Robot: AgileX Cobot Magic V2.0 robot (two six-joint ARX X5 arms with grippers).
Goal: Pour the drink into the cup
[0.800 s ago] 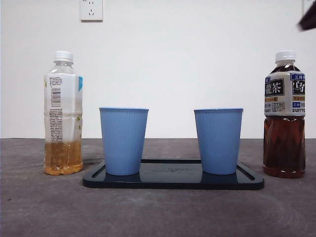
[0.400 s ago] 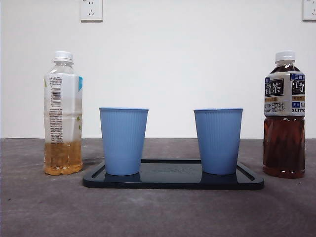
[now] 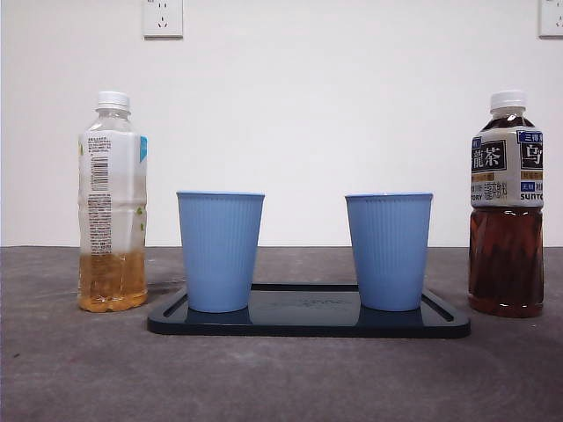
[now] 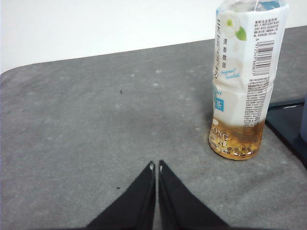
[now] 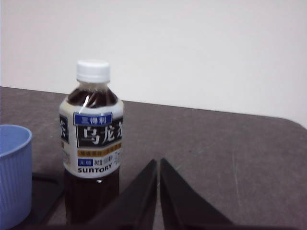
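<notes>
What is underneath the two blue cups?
Both blue cups stand upright on a dark flat tray, which lies on the grey table. Whether anything is inside them cannot be seen: the camera looks level at their sides.

I see a dark grey table [image 3: 281, 378]. On it rest a black tray [image 3: 308, 318] at centre, a pale tea bottle [image 3: 112, 202] to one side and a dark tea bottle [image 3: 506, 204] to the other, both upright, clear of the tray.

dark tea bottle [image 5: 91, 143] label, "SUNTORY"
</notes>
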